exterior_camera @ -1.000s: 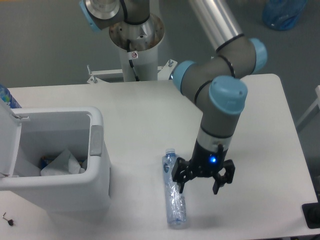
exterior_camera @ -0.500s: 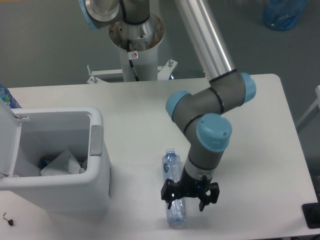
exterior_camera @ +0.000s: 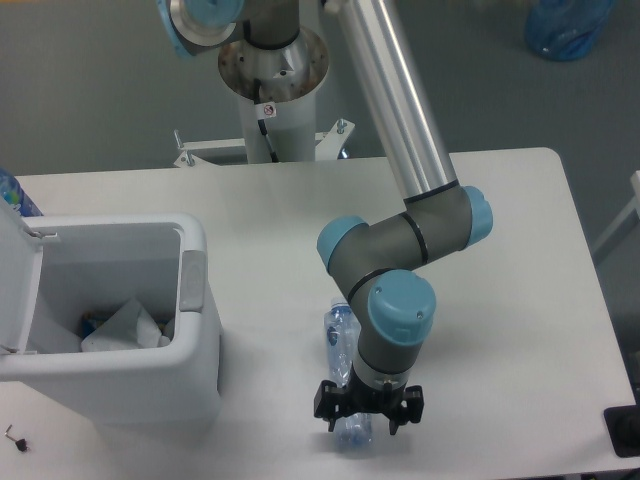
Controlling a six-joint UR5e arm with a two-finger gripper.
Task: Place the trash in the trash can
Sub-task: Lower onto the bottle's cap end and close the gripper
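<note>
Camera view, counted: one crushed clear bottle [exterior_camera: 341, 345] lies lengthwise on the white desk [exterior_camera: 520, 300], its bluish cap end pointing away from the front edge. One open white trash can [exterior_camera: 110, 375] stands at the left, well apart from the bottle, lid swung up and grey tab on its right wall. Inside it lies one crumpled whitish wrapper [exterior_camera: 125, 328].

One arm reaches down, and its tool [exterior_camera: 367, 420] sits over the bottle's near end, fingers spread to either side of it; whether they press on the plastic cannot be told.

Against a second ago, the tool has moved from the bare desk right of the bottle to directly above its lower part, and the elbow has folded closer. Bottle, trash can and wrapper lie as before.
</note>
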